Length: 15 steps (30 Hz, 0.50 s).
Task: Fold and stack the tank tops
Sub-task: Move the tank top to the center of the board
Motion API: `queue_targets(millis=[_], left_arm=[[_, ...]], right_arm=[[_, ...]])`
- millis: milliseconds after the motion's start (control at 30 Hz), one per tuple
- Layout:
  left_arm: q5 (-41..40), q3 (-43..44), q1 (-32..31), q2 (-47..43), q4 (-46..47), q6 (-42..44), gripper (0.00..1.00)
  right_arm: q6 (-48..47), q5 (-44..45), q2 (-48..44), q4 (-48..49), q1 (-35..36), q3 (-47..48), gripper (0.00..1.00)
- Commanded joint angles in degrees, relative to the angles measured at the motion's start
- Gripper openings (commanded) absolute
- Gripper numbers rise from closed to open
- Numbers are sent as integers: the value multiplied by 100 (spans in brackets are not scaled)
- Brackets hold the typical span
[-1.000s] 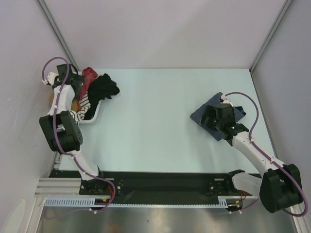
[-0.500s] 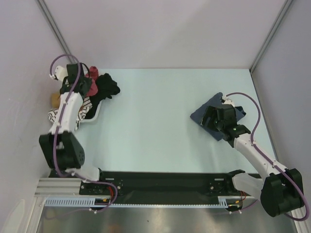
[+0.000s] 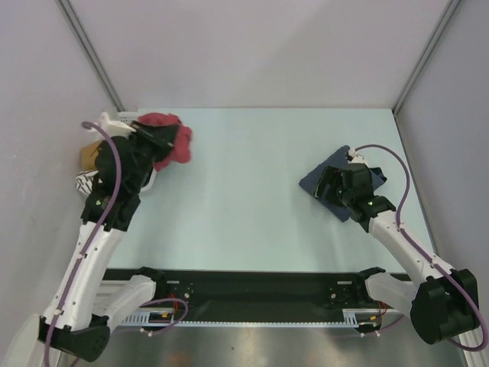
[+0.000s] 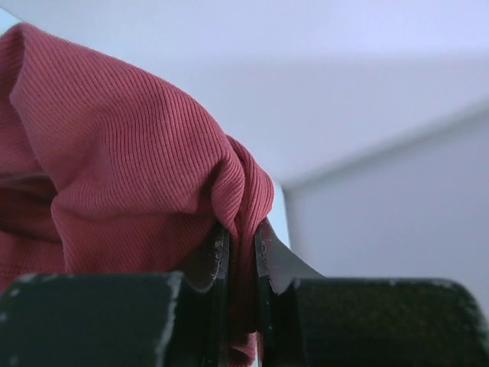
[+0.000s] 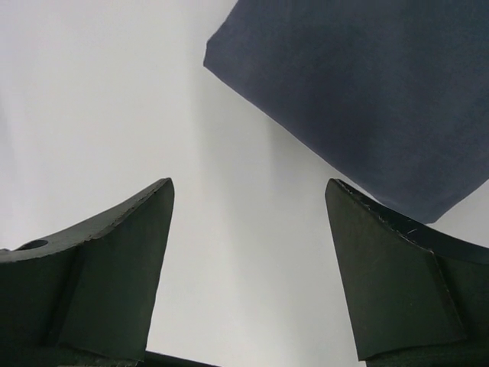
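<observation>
The left end effector (image 3: 155, 143) is pressed together on a fold of the brick red tank top (image 3: 170, 138). In the left wrist view its two dark fingers (image 4: 269, 264) stand almost touching, with a thin ridge of the ribbed red cloth (image 4: 114, 153) pinched between them. The rest of the top bunches up above and to the left of the fingertips. From above, the red bundle sits at the tip of this end effector. A striped cloth (image 3: 85, 182) and a tan one (image 3: 92, 153) lie behind it, beside the arm. The red top hangs free of the desk (image 3: 244, 191). The right end effector (image 3: 336, 187) is spread wide, its fingers (image 5: 114, 252) well apart with bare desk showing between them. The slate blue-grey tank top (image 5: 367, 92) lies folded flat on the desk just ahead of this end effector and to its right, one corner reaching out past the fingertips (image 3: 312, 180).
</observation>
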Motion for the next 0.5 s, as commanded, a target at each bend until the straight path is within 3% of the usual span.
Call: queue_targets(millis=[0, 33, 133, 267, 333, 433, 467], left_arm=[[565, -189, -1108, -70, 145, 123, 0], [512, -207, -1651, -53, 154, 157, 0], [257, -102, -2496, 132, 40, 350, 0], [3, 598, -2545, 588, -687, 991, 0], [35, 716, -2047, 817, -1092, 1098, 1], [1314, -11, -1194, 827, -701, 1212, 17], [1503, -466, -1095, 826, -646, 1308, 44]], right_arm=[[-155, -67, -153, -45, 23, 380, 85], [-164, -84, -145, -80, 23, 424, 85], [-199, -172, -180, -151, 32, 494, 84], [-208, -208, -276, -142, 32, 477, 84], [-182, -251, -285, -125, 32, 468, 84], [-164, -330, -277, -99, 32, 407, 84], [-173, -357, -277, -81, 41, 372, 84]])
